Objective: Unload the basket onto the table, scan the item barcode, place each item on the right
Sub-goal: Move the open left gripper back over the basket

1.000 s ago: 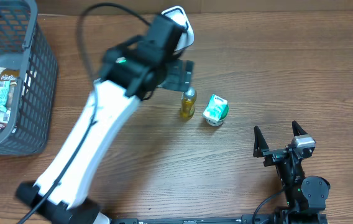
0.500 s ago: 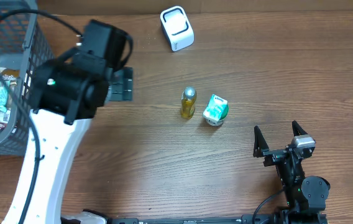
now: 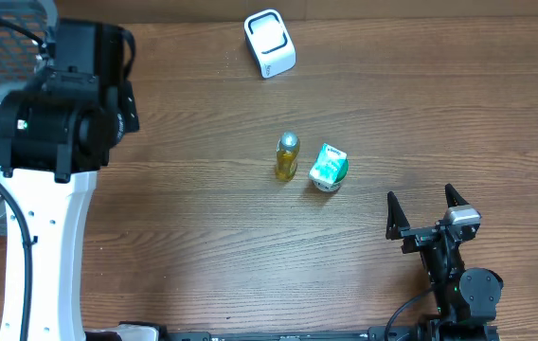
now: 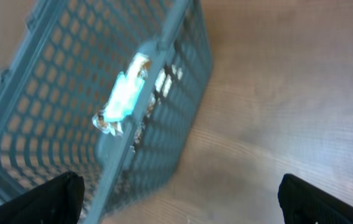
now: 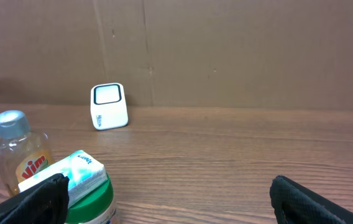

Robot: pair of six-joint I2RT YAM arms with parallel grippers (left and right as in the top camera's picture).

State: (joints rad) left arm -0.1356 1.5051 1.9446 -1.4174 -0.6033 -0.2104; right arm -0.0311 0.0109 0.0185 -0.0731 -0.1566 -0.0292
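I log: left tool (image 4: 179, 202), jaws apart, empty, above the basket (image 4: 164, 37) at the surface's left edge, likely to fetch the packet (image 4: 123, 96) inside; right tool (image 3: 422, 213), apart, idle, near-right corner; scanner (image 3: 270, 43), far edge; bottle (image 3: 288, 156) and carton (image 3: 328, 167), centre.

Left arm (image 3: 46, 242): white link, black wrist housing, black cables. Right arm (image 3: 458, 279) black.
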